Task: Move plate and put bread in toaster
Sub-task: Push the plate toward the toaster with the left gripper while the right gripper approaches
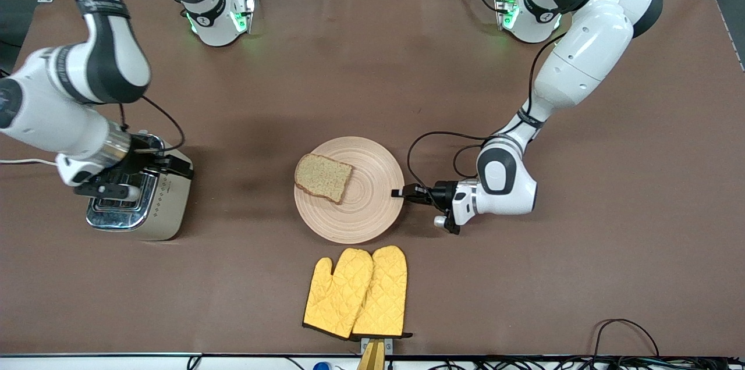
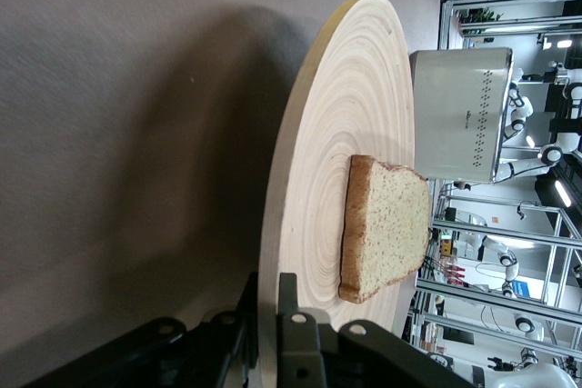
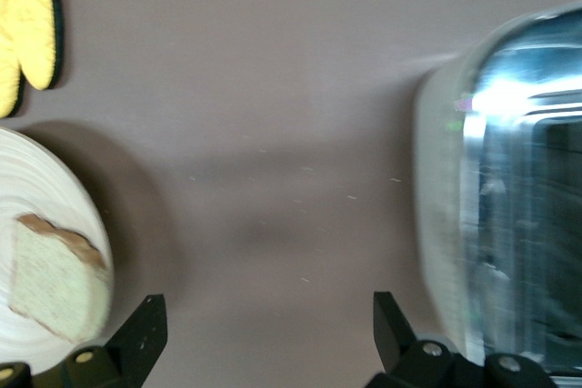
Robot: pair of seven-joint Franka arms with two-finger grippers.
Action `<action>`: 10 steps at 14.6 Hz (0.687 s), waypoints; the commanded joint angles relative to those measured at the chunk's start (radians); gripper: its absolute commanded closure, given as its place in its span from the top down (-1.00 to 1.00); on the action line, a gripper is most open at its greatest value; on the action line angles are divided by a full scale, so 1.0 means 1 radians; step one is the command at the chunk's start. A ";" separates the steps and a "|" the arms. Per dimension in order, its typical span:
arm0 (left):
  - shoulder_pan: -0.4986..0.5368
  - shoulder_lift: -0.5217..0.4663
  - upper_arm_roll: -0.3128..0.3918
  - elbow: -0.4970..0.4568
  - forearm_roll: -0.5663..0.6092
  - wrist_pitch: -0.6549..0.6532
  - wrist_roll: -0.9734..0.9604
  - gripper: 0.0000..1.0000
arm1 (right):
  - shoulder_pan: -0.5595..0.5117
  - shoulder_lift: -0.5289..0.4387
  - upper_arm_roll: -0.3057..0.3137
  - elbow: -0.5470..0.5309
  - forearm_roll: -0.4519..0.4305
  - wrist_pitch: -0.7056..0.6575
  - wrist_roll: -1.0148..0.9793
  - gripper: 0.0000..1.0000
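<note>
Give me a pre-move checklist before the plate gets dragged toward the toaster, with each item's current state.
1. Left gripper shut on the plate rim: ok.
2. Bread lying flat on the plate, at the rim: ok.
3. Table between plate and toaster bare: ok.
4. Mitts apart from the plate, nearer the front camera: ok.
5. Right gripper open, over the toaster's edge: ok.
6. Toaster slots empty: cannot tell.

pair of yellow quilted oven mitts [image 1: 356,292] on brown table [image 1: 582,277]
</note>
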 commanded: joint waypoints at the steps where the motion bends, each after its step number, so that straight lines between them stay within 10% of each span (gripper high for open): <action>1: -0.018 0.021 -0.004 0.017 -0.037 -0.003 0.017 -1.00 | 0.053 0.037 -0.001 -0.103 0.017 0.190 0.026 1.00; 8: -0.073 0.024 -0.005 0.023 -0.039 0.080 0.015 -0.97 | 0.164 0.101 -0.001 -0.224 0.038 0.384 0.133 1.00; 10: -0.078 0.024 -0.005 0.023 -0.039 0.083 0.015 -0.50 | 0.196 0.098 -0.001 -0.249 0.040 0.370 0.148 1.00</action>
